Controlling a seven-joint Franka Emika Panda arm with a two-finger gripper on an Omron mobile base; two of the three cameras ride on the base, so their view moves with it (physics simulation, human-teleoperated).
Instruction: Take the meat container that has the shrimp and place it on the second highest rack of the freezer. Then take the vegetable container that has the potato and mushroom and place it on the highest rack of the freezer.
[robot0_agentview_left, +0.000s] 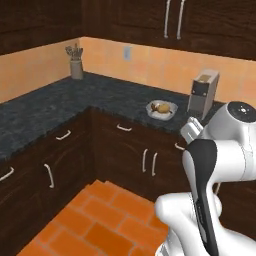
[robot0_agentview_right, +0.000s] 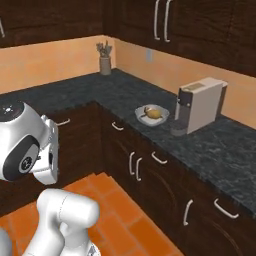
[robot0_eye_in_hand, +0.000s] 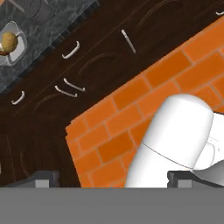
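Observation:
The vegetable container (robot0_agentview_left: 161, 109) is a pale shallow tub on the dark counter near the corner, also seen from the right base view (robot0_agentview_right: 151, 115) and at the hand view's top left (robot0_eye_in_hand: 9, 43). A tan potato (robot0_agentview_left: 163, 107) (robot0_agentview_right: 155, 114) (robot0_eye_in_hand: 8, 41) lies in it, with a small dark item beside it that may be the mushroom. My gripper (robot0_eye_in_hand: 113, 180) is open, its fingertips (robot0_eye_in_hand: 41, 179) far apart with nothing between them, hanging over the orange tile floor well short of the counter. The meat container, shrimp and freezer are out of view.
A beige coffee machine (robot0_agentview_left: 202, 92) (robot0_agentview_right: 199, 105) stands right of the tub. A utensil holder (robot0_agentview_left: 76, 64) (robot0_agentview_right: 105, 62) sits at the back corner. Dark cabinets with white handles (robot0_agentview_left: 147, 161) run below the L-shaped counter (robot0_agentview_left: 45, 107). Orange tile floor (robot0_agentview_left: 100, 220) lies in front.

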